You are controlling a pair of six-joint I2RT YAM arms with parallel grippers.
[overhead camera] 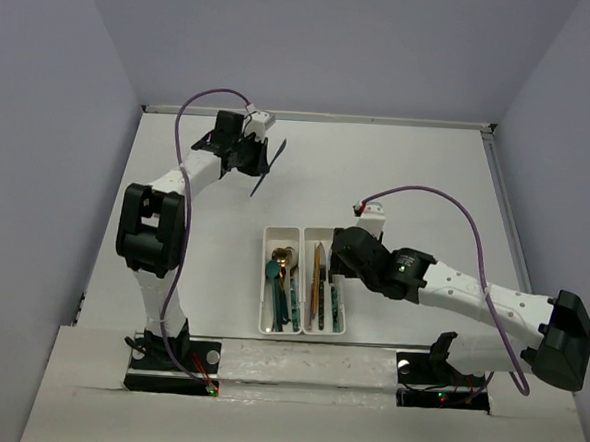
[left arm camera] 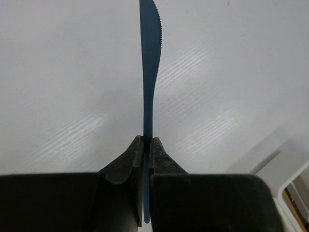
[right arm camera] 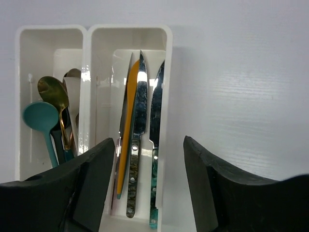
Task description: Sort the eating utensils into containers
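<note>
We see a blue knife (left arm camera: 148,72), white bins (right arm camera: 128,29), a teal spoon (right arm camera: 41,117), a gold spoon (right arm camera: 53,92) and an orange knife (right arm camera: 128,121).

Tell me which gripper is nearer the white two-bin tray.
Right. The right gripper hangs open over the tray, above its knife bin; the left gripper is well away at the far left, shut on a blue knife.
</note>
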